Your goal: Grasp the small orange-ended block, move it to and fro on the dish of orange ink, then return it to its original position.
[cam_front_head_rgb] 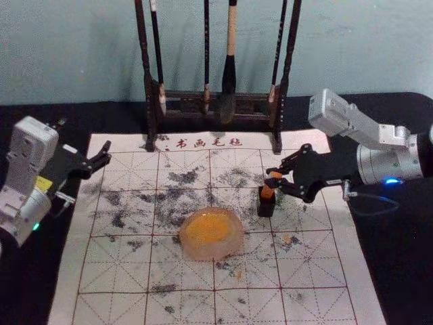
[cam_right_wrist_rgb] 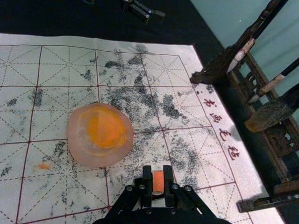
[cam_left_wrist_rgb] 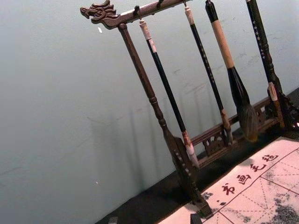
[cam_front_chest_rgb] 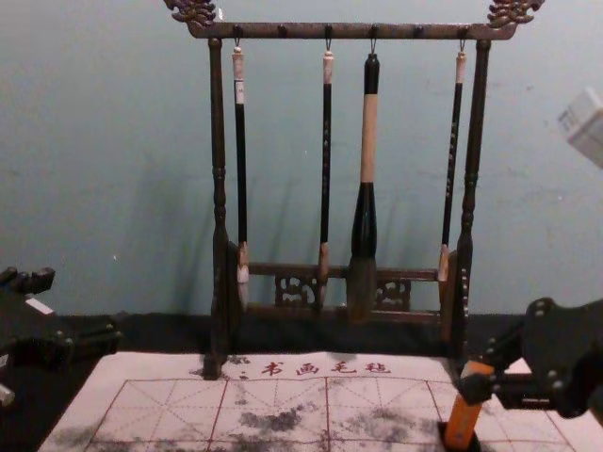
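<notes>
My right gripper (cam_front_head_rgb: 274, 177) is shut on the orange block (cam_front_head_rgb: 268, 191), whose lower end is within the mouth of the small black holder (cam_front_head_rgb: 266, 206). In the right wrist view, the block's orange top (cam_right_wrist_rgb: 158, 181) shows between the two fingertips of the right gripper (cam_right_wrist_rgb: 158, 178). The chest view has the block (cam_front_chest_rgb: 463, 422) leaning slightly, its foot at the dark holder (cam_front_chest_rgb: 469, 444). The dish of orange ink (cam_front_head_rgb: 212, 233) rests on the mat, left of the holder and nearer the robot. My left gripper (cam_front_head_rgb: 84, 139) stays parked open over the mat's far left edge.
A dark wooden rack (cam_front_head_rgb: 183, 101) with several hanging brushes stands at the mat's far edge, close behind the right gripper's area. The white gridded mat (cam_front_head_rgb: 128, 271) has black ink smudges and small orange spots. Black cloth (cam_front_head_rgb: 406, 271) surrounds it.
</notes>
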